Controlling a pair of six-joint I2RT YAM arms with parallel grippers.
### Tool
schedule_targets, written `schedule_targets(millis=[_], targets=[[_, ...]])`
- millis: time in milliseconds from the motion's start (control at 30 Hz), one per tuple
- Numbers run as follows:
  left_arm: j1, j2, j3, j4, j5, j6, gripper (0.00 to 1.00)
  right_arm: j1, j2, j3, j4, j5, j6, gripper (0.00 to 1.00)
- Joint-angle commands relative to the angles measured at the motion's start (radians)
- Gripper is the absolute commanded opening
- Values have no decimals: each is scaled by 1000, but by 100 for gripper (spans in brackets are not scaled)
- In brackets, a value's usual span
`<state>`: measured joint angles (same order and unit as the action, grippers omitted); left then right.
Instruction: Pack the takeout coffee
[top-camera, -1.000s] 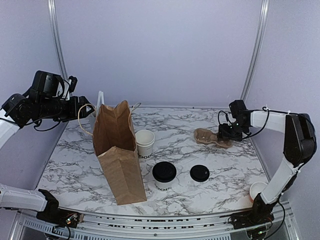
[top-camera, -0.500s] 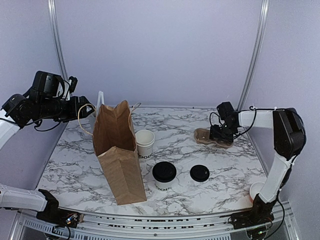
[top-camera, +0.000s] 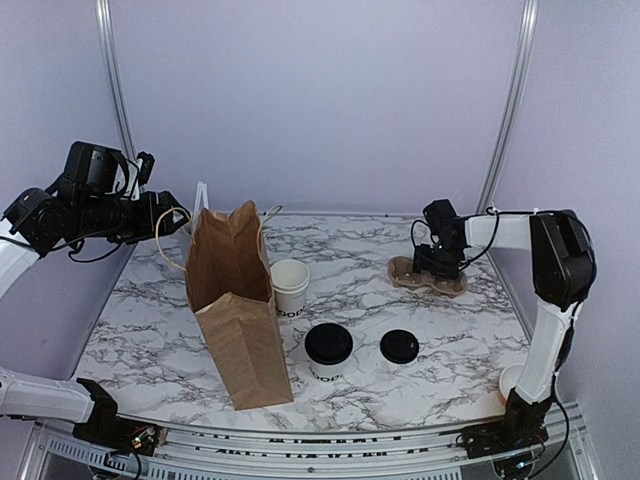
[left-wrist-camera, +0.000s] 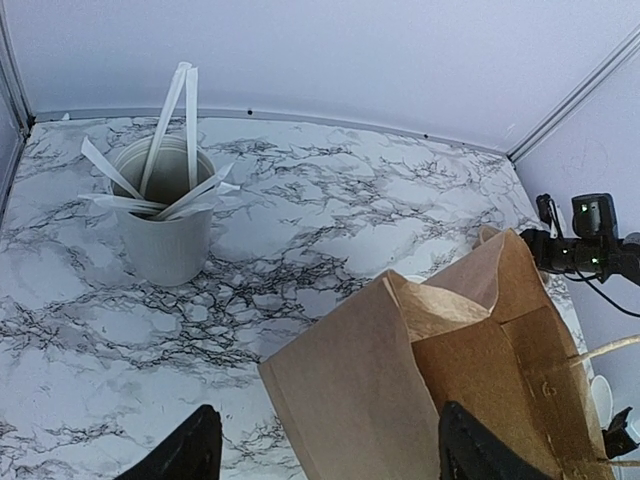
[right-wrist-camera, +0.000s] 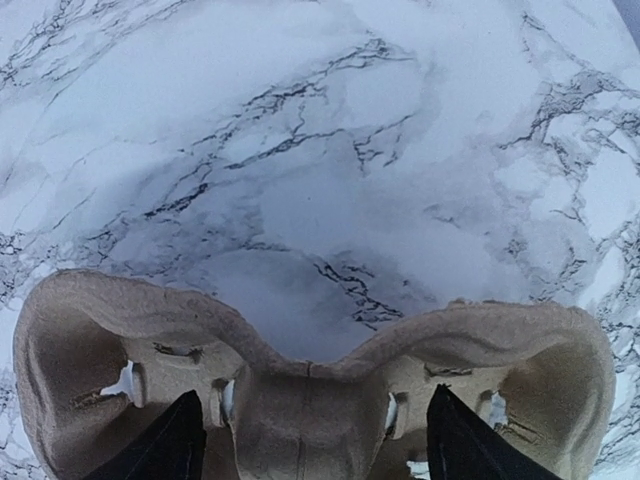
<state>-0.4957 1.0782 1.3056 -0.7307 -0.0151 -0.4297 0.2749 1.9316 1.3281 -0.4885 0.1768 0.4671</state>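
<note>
Your right gripper (right-wrist-camera: 312, 395), spread wide, hangs over one cardboard carrier (right-wrist-camera: 100, 340); your left gripper (left-wrist-camera: 328, 410) gapes too. One takeout coffee (top-camera: 328, 350) stands upright, its long axis vertical.

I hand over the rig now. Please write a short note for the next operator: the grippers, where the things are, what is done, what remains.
Left gripper: open, above the rim of the bag, holding nothing.
Right gripper: open, fingers on either side of the carrier at the far right, not closed on it.
Coffee: lidded, upright on the table, just right of the bag; no gripper is near it.
Done: the bag stands open.
Left: probably grip the carrier, set the coffee in it, and put it in the bag.
</note>
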Motion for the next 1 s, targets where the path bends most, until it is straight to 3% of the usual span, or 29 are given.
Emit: schedule_targets(millis=[0, 633, 967], targets=[[6, -11, -3, 22, 9, 5, 75, 13, 14, 21, -37, 33, -17, 73], [5, -12, -3, 17, 9, 7, 75, -53, -180, -139, -70, -16, -159, 68], [6, -6, 6, 18, 12, 2, 75, -18, -85, -24, -108, -45, -254, 68]])
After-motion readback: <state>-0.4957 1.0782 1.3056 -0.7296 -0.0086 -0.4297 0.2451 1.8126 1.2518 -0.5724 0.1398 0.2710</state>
